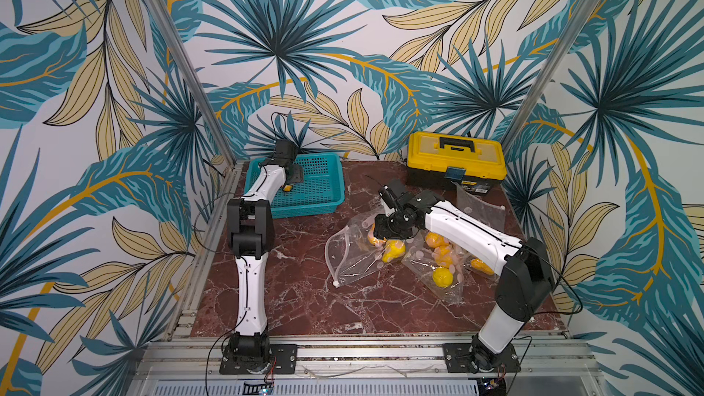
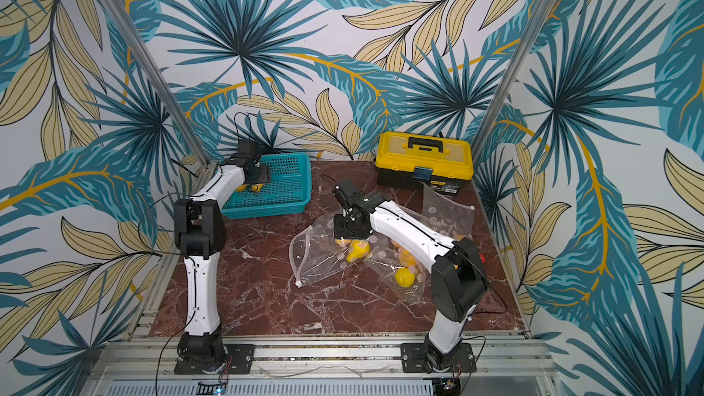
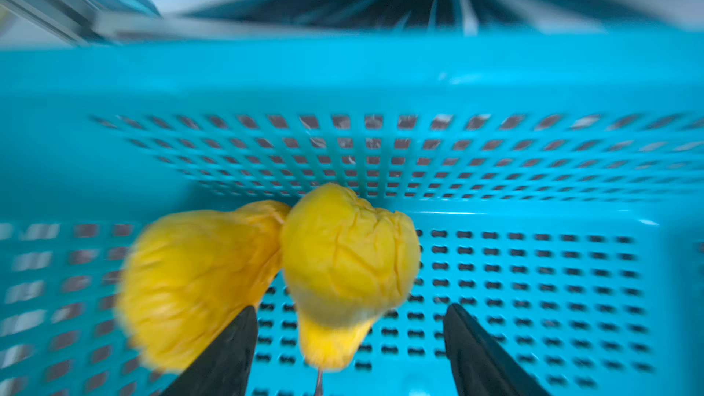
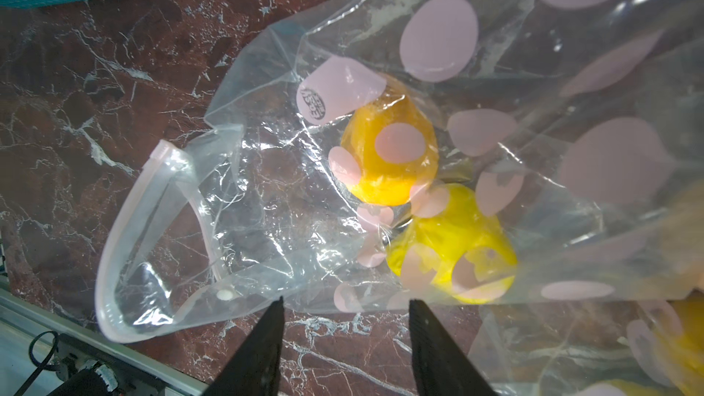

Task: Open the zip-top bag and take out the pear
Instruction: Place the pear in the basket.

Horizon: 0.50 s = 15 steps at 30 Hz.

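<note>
Jaws on your left gripper [image 3: 348, 352] stood apart over the basket [image 3: 381, 70], a pear [image 3: 348, 260] between the tips looking let go, beside another already there. Your right gripper [image 4: 346, 340] hung open and empty just beside the bag [image 4: 266, 192], whose mouth gaped. Two pears [image 4: 388, 154] lay deep in it, past the right jaws, so your right arm was nearer.
</note>
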{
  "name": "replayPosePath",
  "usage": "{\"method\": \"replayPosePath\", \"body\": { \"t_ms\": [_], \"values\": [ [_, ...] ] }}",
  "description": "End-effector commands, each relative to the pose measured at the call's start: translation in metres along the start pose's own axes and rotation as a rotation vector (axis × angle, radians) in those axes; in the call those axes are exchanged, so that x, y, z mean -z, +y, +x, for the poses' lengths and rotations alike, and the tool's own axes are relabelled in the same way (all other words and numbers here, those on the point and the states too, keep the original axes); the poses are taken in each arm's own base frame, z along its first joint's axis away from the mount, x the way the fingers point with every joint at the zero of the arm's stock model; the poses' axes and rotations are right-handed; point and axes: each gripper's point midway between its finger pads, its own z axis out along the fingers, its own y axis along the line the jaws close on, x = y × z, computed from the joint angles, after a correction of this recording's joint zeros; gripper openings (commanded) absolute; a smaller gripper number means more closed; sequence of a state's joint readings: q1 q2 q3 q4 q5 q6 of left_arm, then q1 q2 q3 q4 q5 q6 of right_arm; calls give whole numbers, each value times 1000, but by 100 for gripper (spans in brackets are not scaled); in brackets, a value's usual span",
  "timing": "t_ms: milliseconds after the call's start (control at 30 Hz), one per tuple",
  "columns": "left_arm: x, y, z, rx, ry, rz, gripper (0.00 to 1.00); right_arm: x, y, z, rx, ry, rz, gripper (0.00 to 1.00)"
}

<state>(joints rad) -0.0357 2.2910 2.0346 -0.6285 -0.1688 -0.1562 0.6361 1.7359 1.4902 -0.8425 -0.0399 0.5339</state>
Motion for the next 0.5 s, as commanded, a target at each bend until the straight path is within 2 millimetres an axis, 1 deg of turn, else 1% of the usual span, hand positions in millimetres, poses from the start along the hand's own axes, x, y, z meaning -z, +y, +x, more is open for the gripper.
{"method": "replayPosePath", "body": {
  "t_ms": [0, 133, 167, 233, 267, 333, 400, 467],
  "values": [
    [52, 3, -26, 7, -77, 37, 78, 11, -8, 0, 20, -13, 34, 55],
    [75, -2, -7, 32, -40, 106, 76, 13, -11, -2, 25, -20, 38, 55],
    [82, -11, 1, 43, -23, 162, 74, 14, -12, -3, 26, -20, 39, 55],
    [95, -21, 18, 65, 12, 229, 71, 12, -13, -3, 29, -17, 43, 55],
    [102, -27, 28, 70, 32, 264, 69, 11, -16, -3, 28, -12, 49, 54],
    [117, -40, 50, 82, 74, 333, 63, 9, -20, -4, 29, -10, 64, 54],
    [134, -52, 75, 114, 130, 414, 57, 6, -25, -5, 33, -9, 82, 54],
    [149, -66, 100, 122, 178, 478, 53, 4, -25, -8, 35, -6, 84, 53]
  ]
}}
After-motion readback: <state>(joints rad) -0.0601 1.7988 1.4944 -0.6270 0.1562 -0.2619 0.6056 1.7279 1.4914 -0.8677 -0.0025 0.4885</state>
